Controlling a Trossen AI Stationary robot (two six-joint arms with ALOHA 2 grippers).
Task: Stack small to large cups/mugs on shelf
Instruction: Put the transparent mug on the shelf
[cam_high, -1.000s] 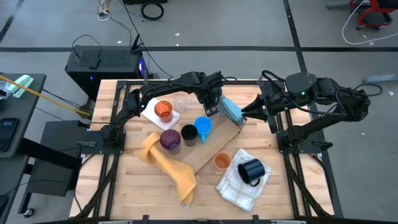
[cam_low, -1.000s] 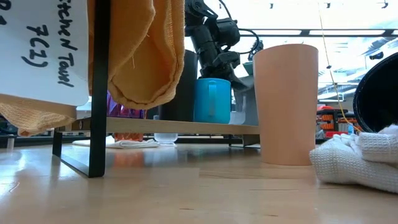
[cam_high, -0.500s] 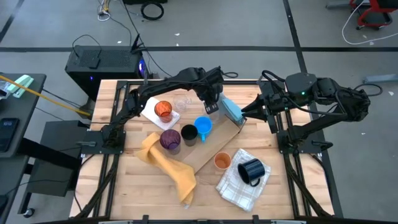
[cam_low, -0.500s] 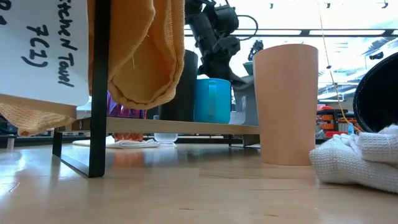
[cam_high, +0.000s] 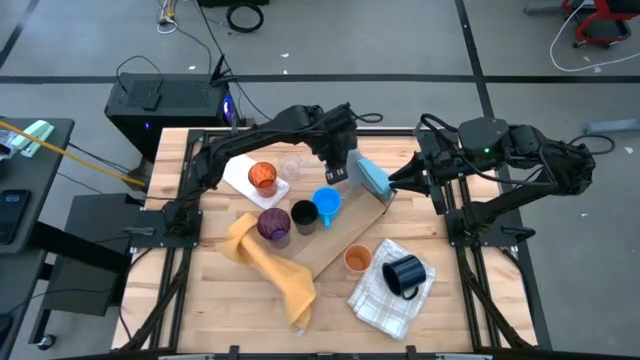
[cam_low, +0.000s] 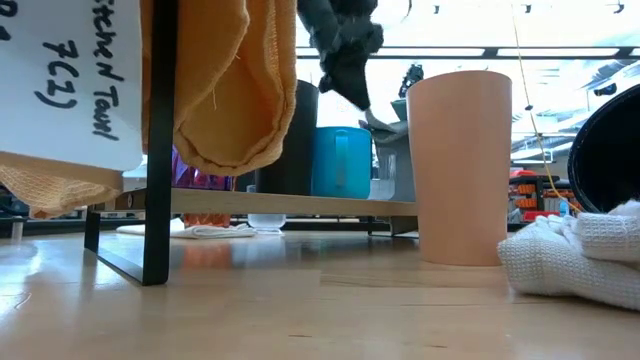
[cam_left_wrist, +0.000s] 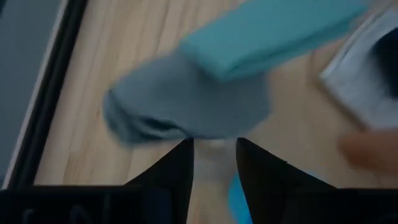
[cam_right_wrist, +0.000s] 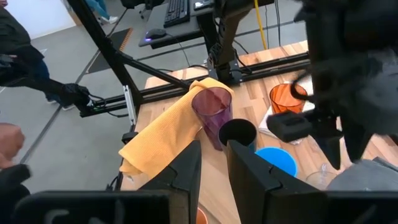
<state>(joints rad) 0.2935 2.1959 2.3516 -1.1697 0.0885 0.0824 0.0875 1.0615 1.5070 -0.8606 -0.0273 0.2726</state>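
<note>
Counting eight drinking vessels on the worktop (cam_high: 215, 305) right now: two mugs, six cups. Finding four of them lined up on the wooden shelf (cam_high: 335, 243): purple cup (cam_high: 274, 225), then black cup (cam_high: 304, 215), then bright blue mug (cam_high: 327, 203), then small clear cup, each just beside the next.

Watching the left hand (cam_high: 337, 176) hanging just above and behind that bright blue mug, fingers (cam_left_wrist: 177, 168) standing apart, gripping nothing. Catching it in the low view as a dark blur over the mug, not touching.

Spotting the right hand (cam_high: 393, 183) at the shelf's far end, just beside the blue-grey folded cloth (cam_high: 372, 176). Seeing a narrow gap between its fingers (cam_right_wrist: 186, 168) in its own wrist view, bare wood showing through, nothing held.

Tallying the four off the shelf: red-tinted cup (cam_high: 263, 178) sitting on a white cloth (cam_high: 243, 176), clear cup (cam_high: 292, 165) just beside it, orange cup (cam_high: 357, 259) standing upright on the worktop in front of the shelf, dark navy mug (cam_high: 405, 275) lying tilted on a white checked cloth (cam_high: 378, 300).

Counting four cloths in all, adding one yellow towel (cam_high: 272, 265) draping off the shelf's near left end.
</note>
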